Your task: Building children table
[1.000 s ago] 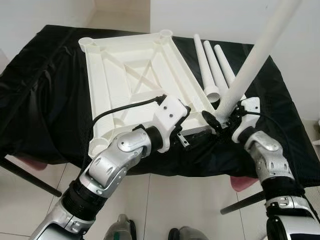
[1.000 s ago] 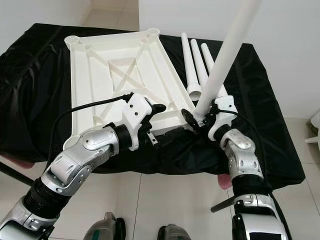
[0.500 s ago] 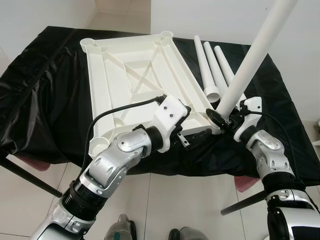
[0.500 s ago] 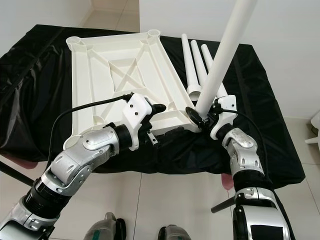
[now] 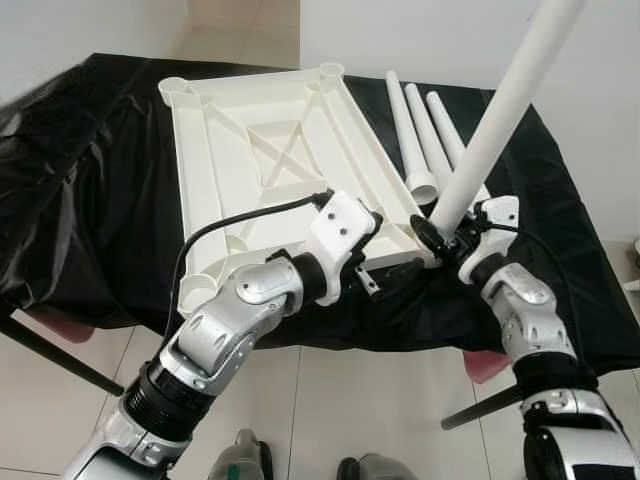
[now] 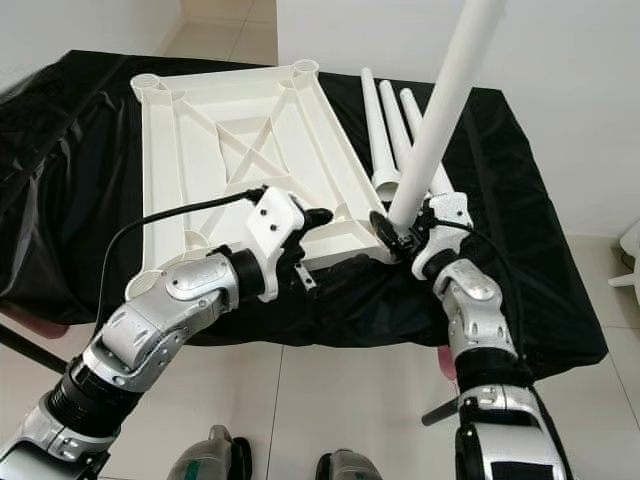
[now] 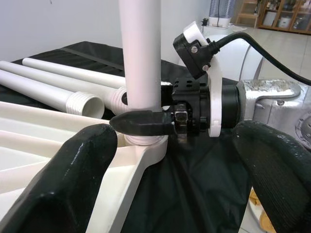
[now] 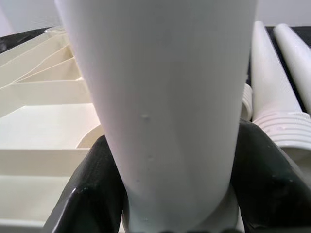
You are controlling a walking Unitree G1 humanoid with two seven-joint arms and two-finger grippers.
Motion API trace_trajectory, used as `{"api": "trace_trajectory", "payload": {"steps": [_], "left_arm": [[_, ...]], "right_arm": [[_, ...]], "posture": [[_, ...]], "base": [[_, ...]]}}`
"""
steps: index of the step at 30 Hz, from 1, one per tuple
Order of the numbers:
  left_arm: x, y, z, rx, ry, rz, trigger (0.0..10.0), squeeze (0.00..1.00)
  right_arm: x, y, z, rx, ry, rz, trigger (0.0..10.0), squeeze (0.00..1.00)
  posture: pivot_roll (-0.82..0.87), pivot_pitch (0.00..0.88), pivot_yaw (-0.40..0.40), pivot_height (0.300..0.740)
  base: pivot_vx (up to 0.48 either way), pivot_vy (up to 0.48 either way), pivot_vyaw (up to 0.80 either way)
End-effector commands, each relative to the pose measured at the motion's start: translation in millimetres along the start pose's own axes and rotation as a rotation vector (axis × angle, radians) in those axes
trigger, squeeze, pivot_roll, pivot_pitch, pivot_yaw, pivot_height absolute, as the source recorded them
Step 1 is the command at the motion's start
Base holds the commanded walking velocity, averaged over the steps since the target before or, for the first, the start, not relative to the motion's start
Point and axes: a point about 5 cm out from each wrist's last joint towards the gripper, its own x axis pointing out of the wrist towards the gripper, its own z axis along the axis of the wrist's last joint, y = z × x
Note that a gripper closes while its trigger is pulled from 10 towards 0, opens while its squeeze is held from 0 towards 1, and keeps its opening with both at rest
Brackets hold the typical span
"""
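Right tool [image 5: 442,238] clenched low on the leg [image 5: 497,118] — stiff, smooth plastic (likely light); left tool [image 7: 170,160] released — grip near the threads.

Both arms were jointed silver metal with black collars, and each wrist carried a white camera housing fed by a black cable. The left tool [image 5: 392,268] and right tool [image 5: 438,238] had rounded black fingers [image 7: 77,179]. Small screws dotted the white housings.

A black-draped worktop [image 5: 110,210] carried an upturned white tabletop [image 5: 270,160] (ribbed underside up) beside three loose white legs [image 5: 425,140].
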Motion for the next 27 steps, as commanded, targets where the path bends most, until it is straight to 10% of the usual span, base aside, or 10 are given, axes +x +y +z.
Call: {"api": "trace_trajectory", "payload": {"steps": [1,15,27], "left_arm": [[-0.4,-5.7,-3,0.003,0.018,-0.077,10.0,0.0],[-1.0,-6.1,-4,-0.002,0.022,-0.072,10.0,0.0],[-1.8,-5.2,-3,-0.003,0.022,-0.065,10.0,0.0]], "right_arm": [[2.2,2.6,4,0.003,-0.009,-0.026,10.0,0.0],[1.4,21.6,2,0.076,0.036,-0.478,10.0,0.0],[2.7,40.9,5,0.114,0.05,-0.516,10.0,0.0]], "posture": [[0.0,0.072,-0.012,0.74],[0.0,0.08,-0.017,0.74],[0.01,0.09,-0.016,0.74]], "base": [[0.0,0.0,0.0],[0.0,0.0,0.0],[0.0,0.0,0.0]]}}
